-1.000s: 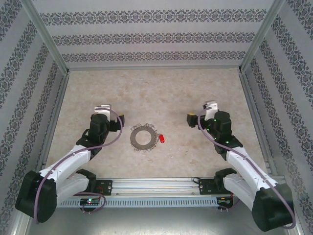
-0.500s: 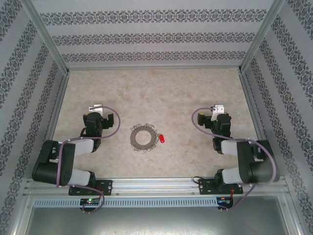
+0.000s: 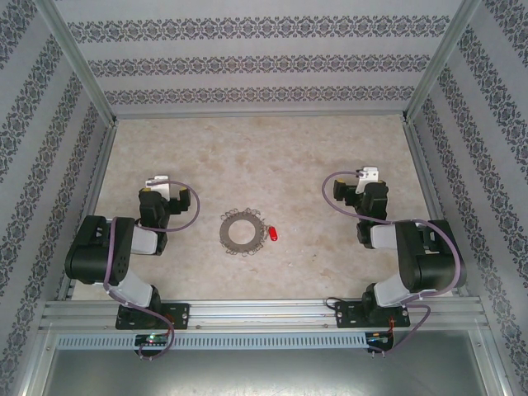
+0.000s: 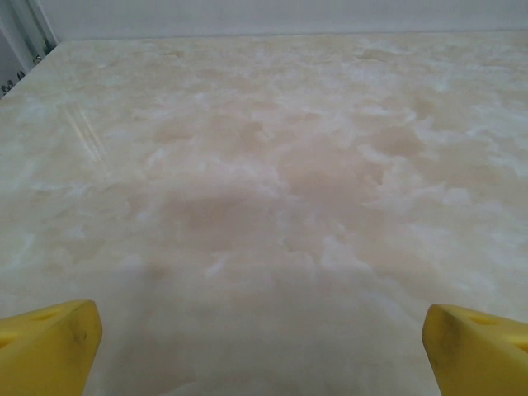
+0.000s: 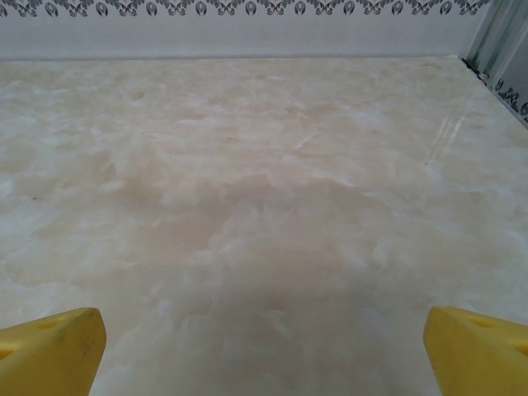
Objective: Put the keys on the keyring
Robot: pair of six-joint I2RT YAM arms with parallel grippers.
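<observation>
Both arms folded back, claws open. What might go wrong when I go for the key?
The red key is tiny and lies flat on the table: the right claw may slip off it. It lies right beside the keyring's wire loops, so the claw might snag or shove the ring.

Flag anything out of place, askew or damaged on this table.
Nothing stands out. The keyring lies flat at mid-table, the red key just right of it; whether they touch is unclear. The marbled table shows no spill or damage.

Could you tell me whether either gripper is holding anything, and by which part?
Nothing is held: the left gripper and right gripper are open; the keyring and red key lie free.
</observation>
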